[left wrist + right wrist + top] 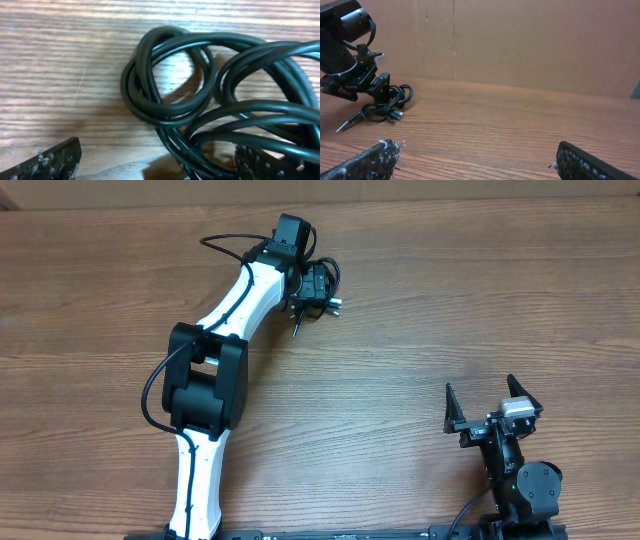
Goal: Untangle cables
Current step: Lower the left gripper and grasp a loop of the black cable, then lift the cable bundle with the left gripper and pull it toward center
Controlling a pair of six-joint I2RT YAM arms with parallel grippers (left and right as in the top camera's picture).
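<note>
The cables (325, 280) are thin black cords bunched in a small knot at the back middle of the table, with a small silver plug end (337, 305). In the left wrist view the cables (200, 100) fill the right part of the frame as overlapping loops. My left gripper (312, 315) is down over the bunch and open; in its own view the left gripper (160, 155) has its fingers wide apart, with several strands between them near the right finger. My right gripper (490, 405) is open and empty at the front right, far from the cables (390, 107).
The wooden table (450, 300) is bare around the bunch. A brown cardboard wall (520, 40) stands behind the table. The left arm's white links (240, 310) stretch from the front left to the bunch.
</note>
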